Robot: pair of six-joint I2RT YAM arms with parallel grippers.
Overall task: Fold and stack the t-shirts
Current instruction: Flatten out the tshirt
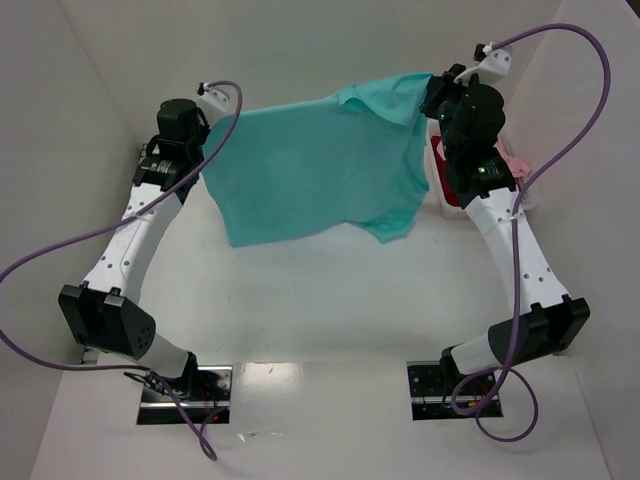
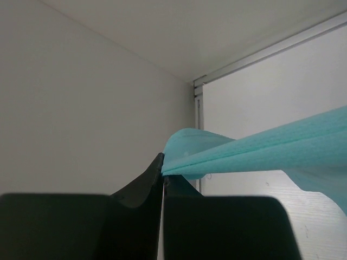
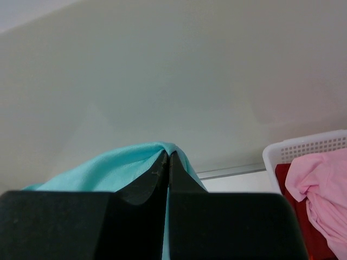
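Item: teal t-shirt point(image 1: 310, 175), hanging stretched between my two arms above the worktop point(image 1: 320, 310).
Left jaws: clamped tight on its left end.
Right jaws: clamped tight on its right end.
Pink t-shirt point(image 3: 317, 179), dark red t-shirt point(image 3: 283, 187): in basket point(image 3: 303, 147).
Handling, I judge: lower both ends evenly, cloth taut, and lay it flat.

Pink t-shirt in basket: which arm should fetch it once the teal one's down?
Right, probably: the basket with the pink t-shirt sits beside the right gripper; the left gripper is across the table.
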